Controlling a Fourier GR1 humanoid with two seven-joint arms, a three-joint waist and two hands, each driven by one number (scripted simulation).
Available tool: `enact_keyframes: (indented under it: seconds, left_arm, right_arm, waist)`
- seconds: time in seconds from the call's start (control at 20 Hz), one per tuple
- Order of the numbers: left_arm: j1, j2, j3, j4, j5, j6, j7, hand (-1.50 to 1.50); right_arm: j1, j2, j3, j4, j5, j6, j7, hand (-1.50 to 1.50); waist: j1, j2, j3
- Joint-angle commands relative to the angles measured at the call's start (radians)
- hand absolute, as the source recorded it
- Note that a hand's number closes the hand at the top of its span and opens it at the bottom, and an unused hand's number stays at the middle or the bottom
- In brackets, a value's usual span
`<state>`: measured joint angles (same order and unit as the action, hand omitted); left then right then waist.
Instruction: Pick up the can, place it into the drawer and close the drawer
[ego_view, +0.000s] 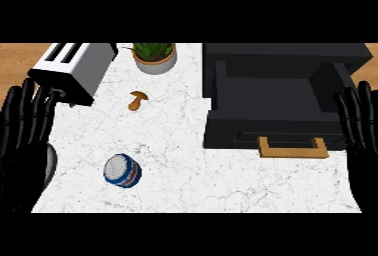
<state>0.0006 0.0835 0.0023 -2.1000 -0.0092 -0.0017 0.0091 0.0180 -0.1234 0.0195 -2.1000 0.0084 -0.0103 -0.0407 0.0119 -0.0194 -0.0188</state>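
While the can (122, 170) stands untouched in the lower left of the frame, upright on the white marble counter (221, 185) with its grey end facing up, nothing of the task looks started. Above it, toward the upper middle, sits a small brown mushroom (137, 100), with a potted plant (154, 56) at the top edge and a toaster (71, 70) in the upper left. To the right stands the black drawer unit (284, 95), its drawer (277, 97) pulled open and a wooden handle (292, 148) on the front facing the lower edge.

Both hands rest open with fingers straight and up, holding nothing: the left hand (23, 130) at the left edge, the right hand (359, 125) at the right edge beside the drawer.

Standing upright, the can could tip over if nudged off-centre. Carried across, it could clip the drawer's front wall. Pushing the handle before the can sits fully inside could jam it.
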Motion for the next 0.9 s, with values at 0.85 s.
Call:
enact_keyframes:
  seconds: [0.85]
  left_arm:
    - [0.283, 0.238, 0.149, -0.168, 0.441, -0.346, 0.287, -1.5]
  right_arm:
    - [0.161, -0.036, -0.253, -0.001, -0.186, 0.009, 0.202, -1.5]
  waist:
    - [-0.013, 0.018, 0.019]
